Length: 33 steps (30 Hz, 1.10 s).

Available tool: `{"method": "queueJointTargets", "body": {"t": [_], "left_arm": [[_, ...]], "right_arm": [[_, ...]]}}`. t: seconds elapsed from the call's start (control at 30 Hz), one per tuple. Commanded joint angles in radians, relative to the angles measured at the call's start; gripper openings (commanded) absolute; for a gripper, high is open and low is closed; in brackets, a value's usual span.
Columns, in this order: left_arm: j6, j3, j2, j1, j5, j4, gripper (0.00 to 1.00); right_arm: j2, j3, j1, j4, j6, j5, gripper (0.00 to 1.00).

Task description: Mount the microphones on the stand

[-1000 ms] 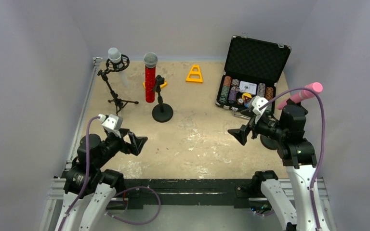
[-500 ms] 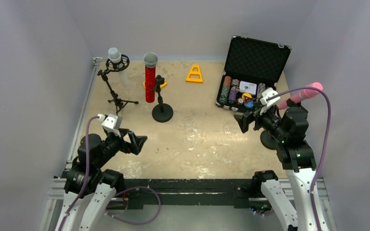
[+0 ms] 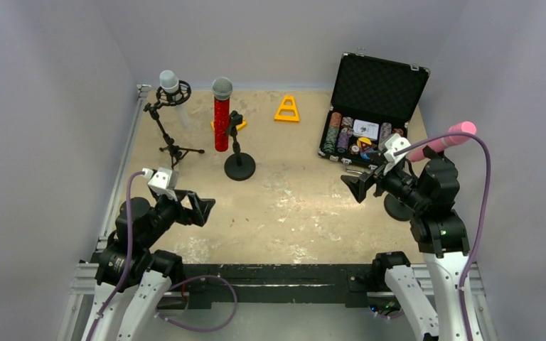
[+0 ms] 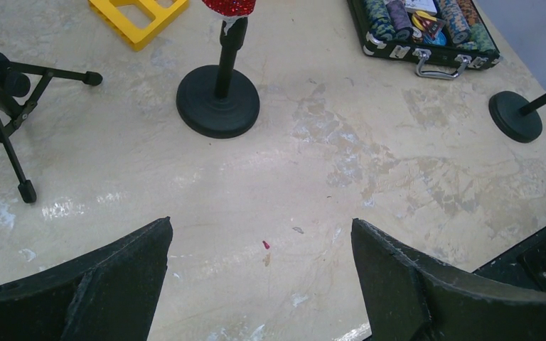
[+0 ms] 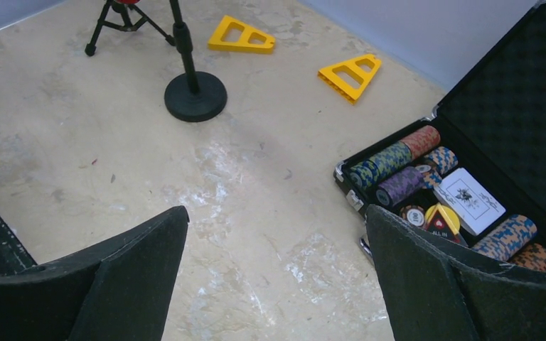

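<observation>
The white microphone (image 3: 169,84) with a grey mesh head sits in the tripod stand (image 3: 173,138) at the back left. The glittery red microphone (image 3: 221,121) stands upright at the round-base stand (image 3: 239,165); in the left wrist view its lower end (image 4: 229,6) meets that stand's pole (image 4: 224,53). The pink microphone (image 3: 446,138) leans on the right stand, whose base (image 3: 397,208) is half hidden behind my right arm. My left gripper (image 3: 200,207) (image 4: 261,224) hangs open over bare table. My right gripper (image 3: 359,186) (image 5: 276,210) is open too, near the case.
An open black case (image 3: 377,89) (image 5: 512,106) of poker chips and cards stands at the back right. Two yellow triangular pieces lie at the back, one (image 3: 287,109) (image 5: 350,73) in the middle and one (image 5: 242,35) behind the red microphone. Grey walls enclose the table.
My right gripper has lifted a little and shifted toward the case. The left arm has hardly moved, and the microphones stay where they were.
</observation>
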Motion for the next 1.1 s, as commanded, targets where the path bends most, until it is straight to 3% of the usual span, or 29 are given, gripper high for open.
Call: {"method": "queueJointTargets", "body": {"t": [0.0,0.23,0.6,1.07], "left_arm": [[-0.041,0.001,0.001,0.005,-0.038,0.022,0.99],[-0.086,0.018,0.025,0.004,-0.120,0.005,0.99],[-0.055,0.036,0.038,0.005,-0.092,-0.009,0.99],[-0.033,0.032,0.017,0.004,-0.041,0.004,0.99]], "right_arm": [[-0.013,0.028,-0.003,-0.009,-0.019,-0.110,0.99],[-0.011,0.004,-0.007,0.035,0.009,-0.069,0.99],[-0.017,-0.019,-0.012,0.124,0.144,0.038,0.99],[-0.021,-0.013,-0.019,0.156,0.143,0.052,0.99]]}}
